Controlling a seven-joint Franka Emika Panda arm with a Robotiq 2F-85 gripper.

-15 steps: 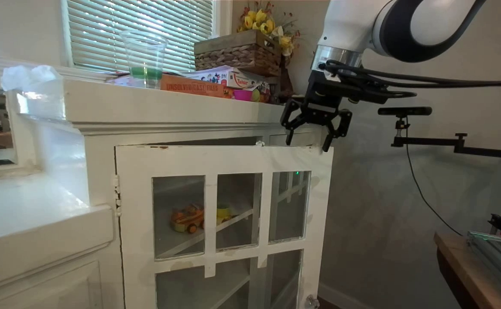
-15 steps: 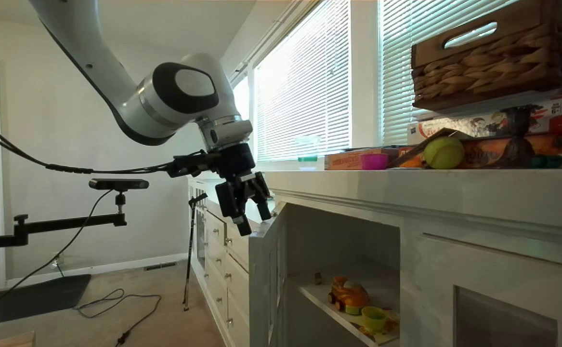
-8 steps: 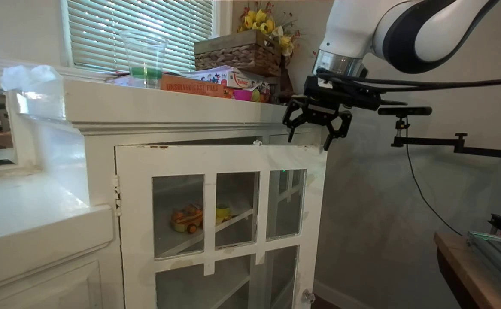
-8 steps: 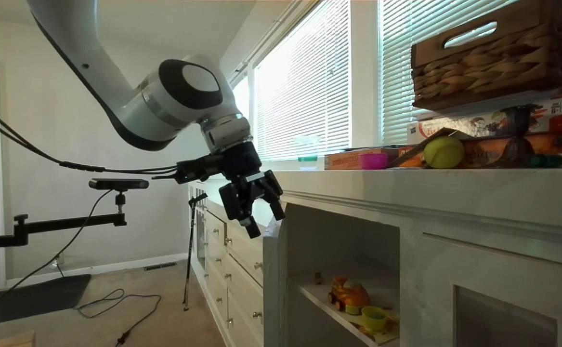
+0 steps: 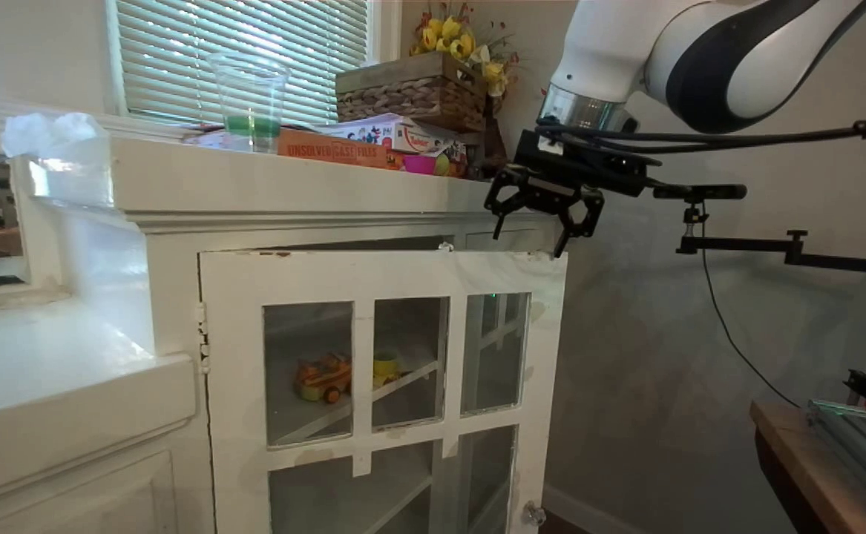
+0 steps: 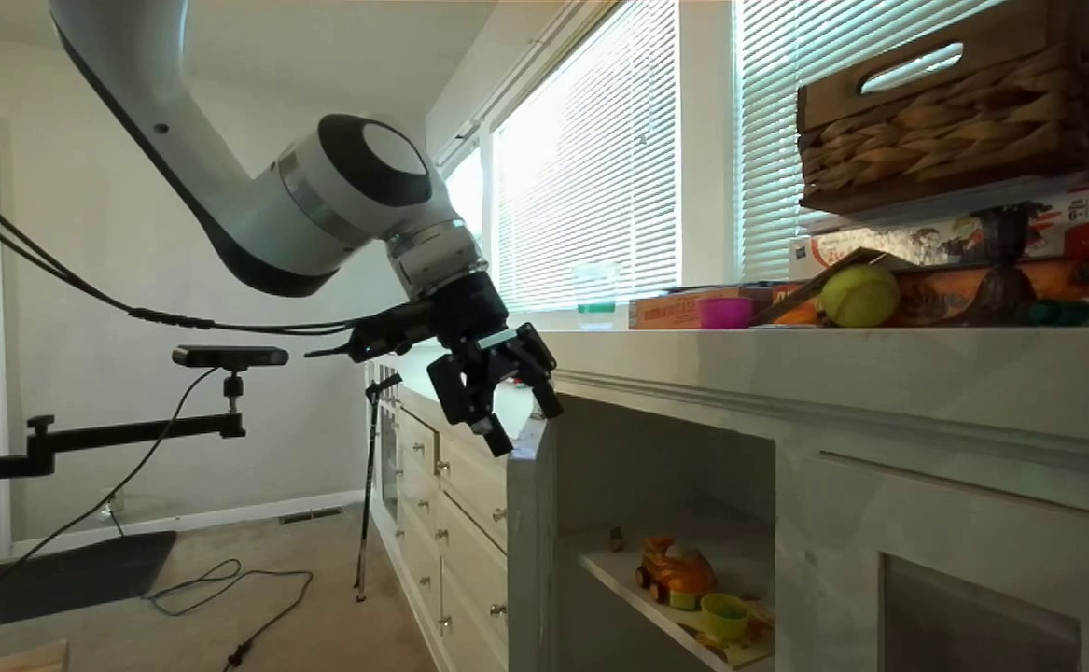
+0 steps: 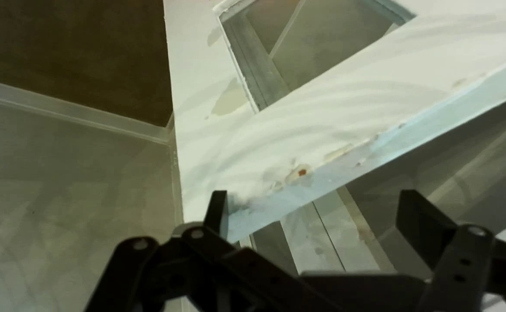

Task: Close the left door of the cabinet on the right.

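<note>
Two fingers (image 7: pixel 216 212) of the gripper (image 5: pixel 527 245) stand spread apart, pinching nothing, one at the top free corner of the left door (image 5: pixel 403 434); whether it touches, I cannot tell. The door stands well out from the cabinet (image 6: pixel 796 523), so the step in hand is likely the closing push. Next, I judge, comes a steady press on the outer face near that corner, which should swing the door (image 6: pixel 530 541) rightward across an exterior view, where it shows nearly edge-on. In an exterior view it fills the lower middle of the frame, hinges (image 5: pixel 203 337) at its left, knob (image 5: pixel 533 514) at lower right. It points outward from the cabinet, upright; its long axis looks vertical, the bottom cut off.
</note>
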